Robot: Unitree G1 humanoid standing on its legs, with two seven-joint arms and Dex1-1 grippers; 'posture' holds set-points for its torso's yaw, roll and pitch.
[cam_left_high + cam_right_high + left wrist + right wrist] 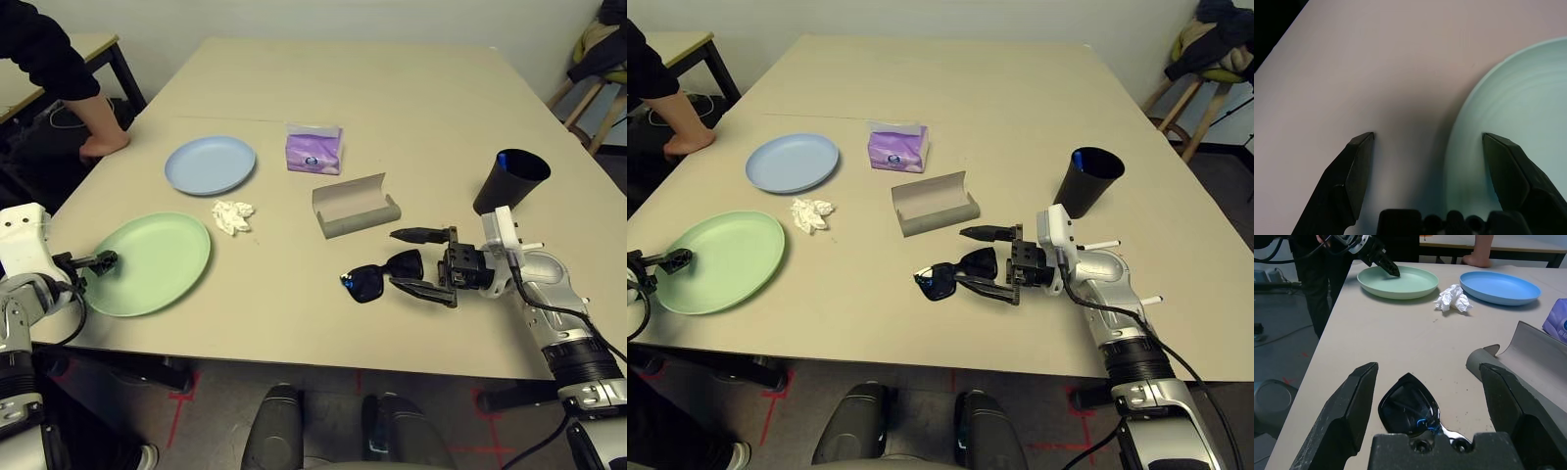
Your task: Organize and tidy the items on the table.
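1. At the table's (411, 117) near right, our right gripper (423, 261) stands spread wide around the black sunglasses (384, 276), gripping nothing
2. Risk: closing on a thin temple arm could twist the sunglasses away
3. Grey case (355, 206) lies open just beyond them
4. Our left gripper (1425, 147) straddles the green plate's (157, 262) rim, open

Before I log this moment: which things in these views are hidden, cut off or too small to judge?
- Black cup: something blue shows at its rim in the head views; too small to identify.
- Purple tissue pack: cut off by the right wrist picture's edge.
- Black sunglasses: near part hidden behind the right hand base.
- Green plate: mostly outside the left wrist view, partly behind a finger of the left hand.
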